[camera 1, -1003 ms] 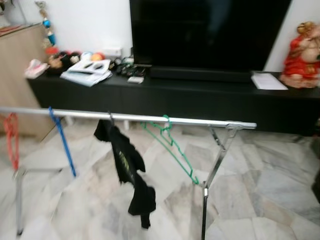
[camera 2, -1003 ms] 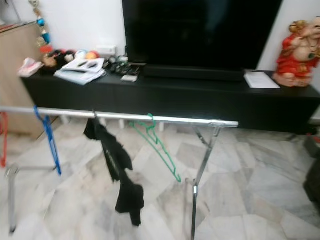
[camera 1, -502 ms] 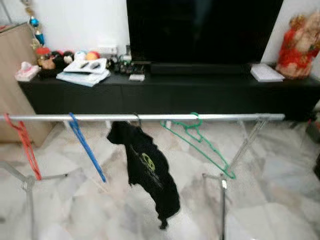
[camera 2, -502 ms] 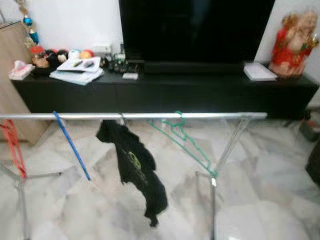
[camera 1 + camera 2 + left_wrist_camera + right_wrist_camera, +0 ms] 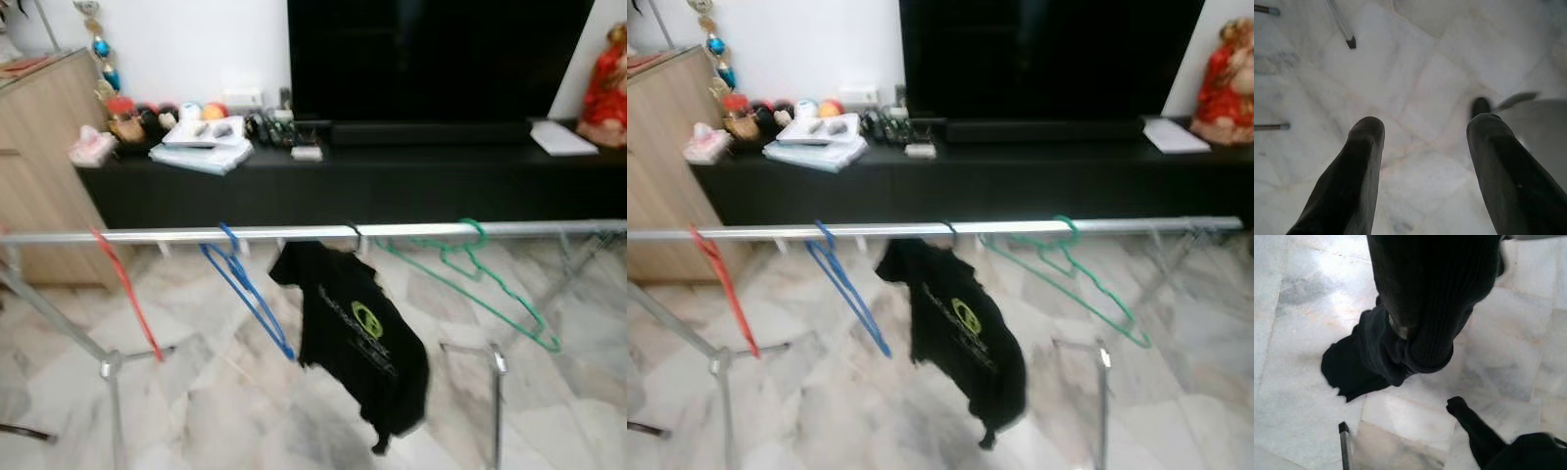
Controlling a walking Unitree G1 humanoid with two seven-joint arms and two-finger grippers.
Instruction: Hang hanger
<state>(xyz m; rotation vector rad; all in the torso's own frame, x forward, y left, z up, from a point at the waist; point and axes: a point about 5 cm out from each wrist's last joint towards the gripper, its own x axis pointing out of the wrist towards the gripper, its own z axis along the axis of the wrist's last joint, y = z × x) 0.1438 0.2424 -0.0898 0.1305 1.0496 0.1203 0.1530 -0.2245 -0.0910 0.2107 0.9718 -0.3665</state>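
Left pincer (image 5: 1422, 147) hangs above the marble floor (image 5: 1420, 73), fingers spread apart and empty; right pincer's state I cannot tell, dark cloth (image 5: 1425, 308) crowding its wrist view; on the silver rail (image 5: 294, 233) hang a red hanger (image 5: 127, 291), blue hanger (image 5: 250, 294), black shirt (image 5: 358, 338) and green hanger (image 5: 480, 284).

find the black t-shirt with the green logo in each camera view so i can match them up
Left eye view: the black t-shirt hangs from the silver rail, right of centre, between the blue hanger and the green hanger.
Right eye view: the same shirt sits near the centre.
Left wrist view: marble floor past the left gripper.
Right wrist view: dark cloth close to the camera; I cannot tell whether it is this shirt.
Shared landmark: the silver rail.
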